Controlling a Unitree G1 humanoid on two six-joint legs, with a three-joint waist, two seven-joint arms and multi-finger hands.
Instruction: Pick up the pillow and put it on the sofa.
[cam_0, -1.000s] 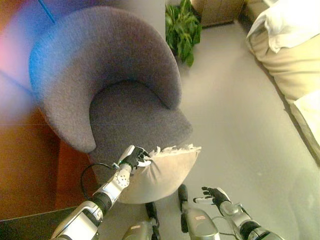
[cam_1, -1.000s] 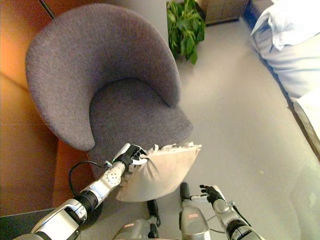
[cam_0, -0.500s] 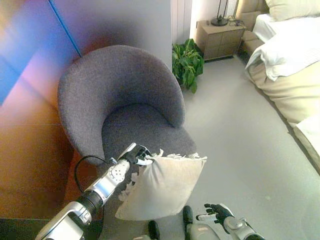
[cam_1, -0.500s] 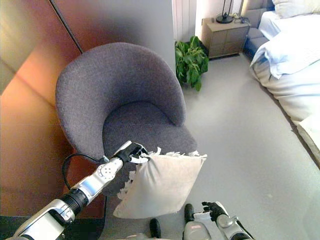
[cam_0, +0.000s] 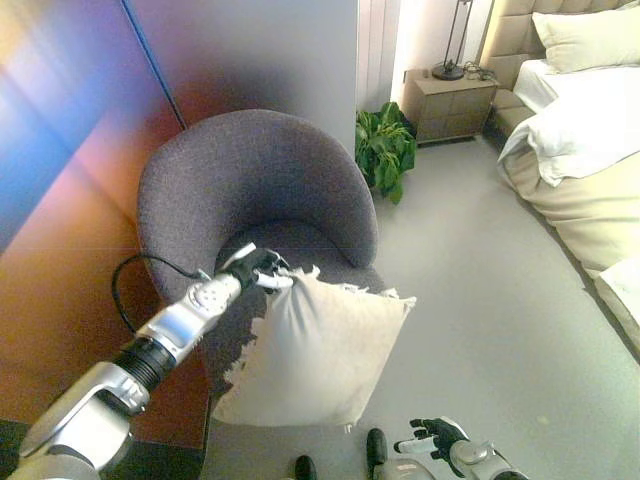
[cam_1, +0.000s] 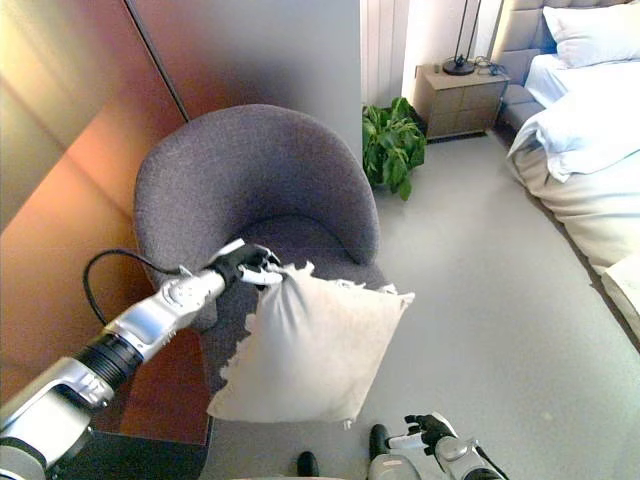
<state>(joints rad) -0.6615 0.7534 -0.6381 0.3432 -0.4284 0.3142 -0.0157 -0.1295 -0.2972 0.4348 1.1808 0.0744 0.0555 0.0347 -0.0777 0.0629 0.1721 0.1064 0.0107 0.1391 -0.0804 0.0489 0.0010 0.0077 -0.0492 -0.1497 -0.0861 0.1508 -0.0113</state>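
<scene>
Bright daylight, soft shadows, sharp.

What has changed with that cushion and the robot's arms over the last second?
The left hand, fingers pinching one corner of the fringed beige pillow, has raised it: it hung by the front edge of the grey tub armchair's seat and now dangles higher, over the seat's front. The camera has also tilted up. The grip is unchanged, and the right hand stays low and open.

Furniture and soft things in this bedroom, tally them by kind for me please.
Armchair: 1
Fringed cushion held by the left robot hand: 1
Nightstand: 1
Bed: 1
Bed pillow: 1
Potted plant: 1
Total: 6
</scene>
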